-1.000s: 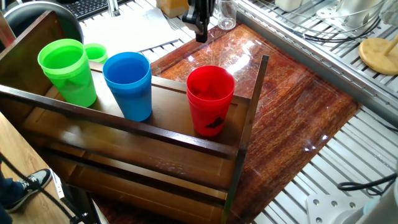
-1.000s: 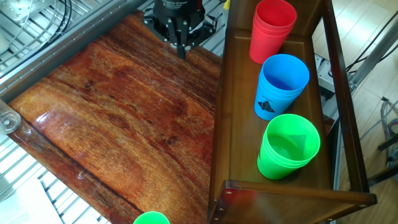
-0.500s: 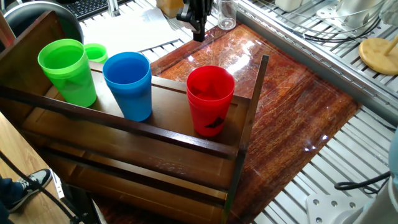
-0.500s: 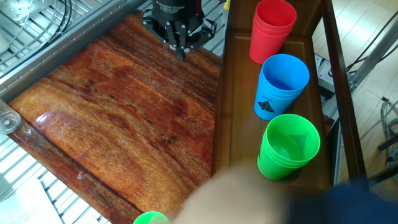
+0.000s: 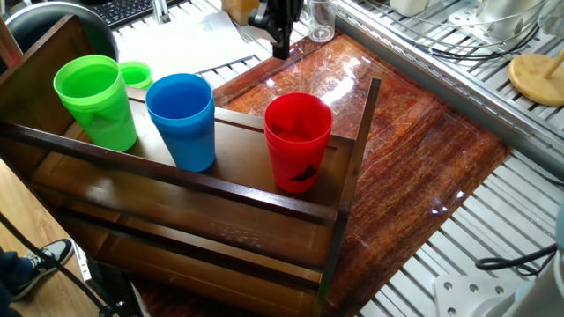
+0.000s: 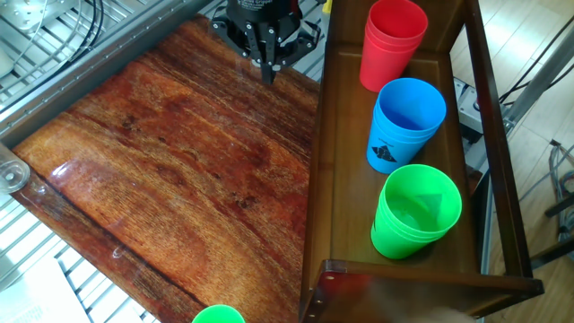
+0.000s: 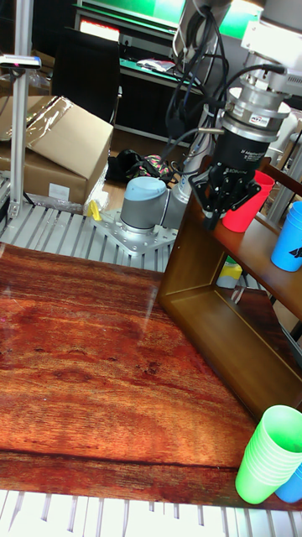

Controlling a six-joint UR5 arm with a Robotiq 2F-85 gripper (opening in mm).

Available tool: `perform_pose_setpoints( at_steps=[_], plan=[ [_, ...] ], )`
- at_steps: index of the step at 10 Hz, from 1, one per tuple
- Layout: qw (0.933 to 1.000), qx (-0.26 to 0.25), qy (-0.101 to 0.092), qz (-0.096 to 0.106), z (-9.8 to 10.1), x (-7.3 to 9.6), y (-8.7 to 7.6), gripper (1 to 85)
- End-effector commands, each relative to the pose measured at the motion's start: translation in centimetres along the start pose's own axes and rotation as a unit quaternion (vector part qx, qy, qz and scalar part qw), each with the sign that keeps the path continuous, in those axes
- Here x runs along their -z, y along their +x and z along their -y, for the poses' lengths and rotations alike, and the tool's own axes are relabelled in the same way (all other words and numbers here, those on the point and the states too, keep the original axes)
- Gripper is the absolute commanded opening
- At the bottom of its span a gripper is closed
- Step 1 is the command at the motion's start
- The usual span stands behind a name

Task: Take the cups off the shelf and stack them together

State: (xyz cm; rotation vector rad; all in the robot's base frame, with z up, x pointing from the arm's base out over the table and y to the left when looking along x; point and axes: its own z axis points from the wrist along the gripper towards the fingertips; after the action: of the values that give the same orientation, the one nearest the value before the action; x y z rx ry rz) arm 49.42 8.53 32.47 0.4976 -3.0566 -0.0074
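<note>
I see the gripper (image 6: 268, 70) above the far edge of the tabletop (image 6: 170, 170), close to the shelf (image 6: 336, 179) but not touching it. Its fingers meet at the tips with nothing between them, so I read it as closed and empty.

Cup positions on the shelf's top board:
- Red cup (image 5: 298, 141): upright, at the end nearest the gripper. A black mark shows on its side.
- Blue cup (image 5: 182, 119): upright, in the middle, just beside the red cup and apart from it.
- Green cup (image 5: 95, 101): upright, at the far end from the gripper, close beside the blue cup; I cannot tell whether they touch.

All three cups stand in one row behind the shelf's front rail (image 5: 176, 176). None is nested in another.

In the tall view, the gripper (image 7: 214, 220) hangs in front of the red cup (image 7: 248, 200), level with the shelf's upper part.

A smaller green cup (image 5: 135, 74) stands off the shelf, beyond the green cup. In the tall view, a stack of such small cups (image 7: 270, 453) stands on the tabletop near the shelf base.
</note>
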Motion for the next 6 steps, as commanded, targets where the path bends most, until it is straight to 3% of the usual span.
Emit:
perform_pose_setpoints(
  at_steps=[1, 3, 4, 5, 6],
  plan=[
    [0.9983, -0.057, 0.000, 0.009, -0.24, 0.04, -0.59, 1.3],
    [0.9986, -0.050, -0.013, 0.009, -0.91, 0.05, -0.60, 1.3],
    [0.9987, -0.049, -0.010, 0.007, -0.77, 0.04, -0.51, 1.3],
    [0.9978, -0.062, -0.002, 0.022, -0.32, 0.06, -1.25, 1.3],
    [0.9976, -0.066, -0.010, 0.018, -0.72, 0.06, -1.05, 1.3]
  ],
)
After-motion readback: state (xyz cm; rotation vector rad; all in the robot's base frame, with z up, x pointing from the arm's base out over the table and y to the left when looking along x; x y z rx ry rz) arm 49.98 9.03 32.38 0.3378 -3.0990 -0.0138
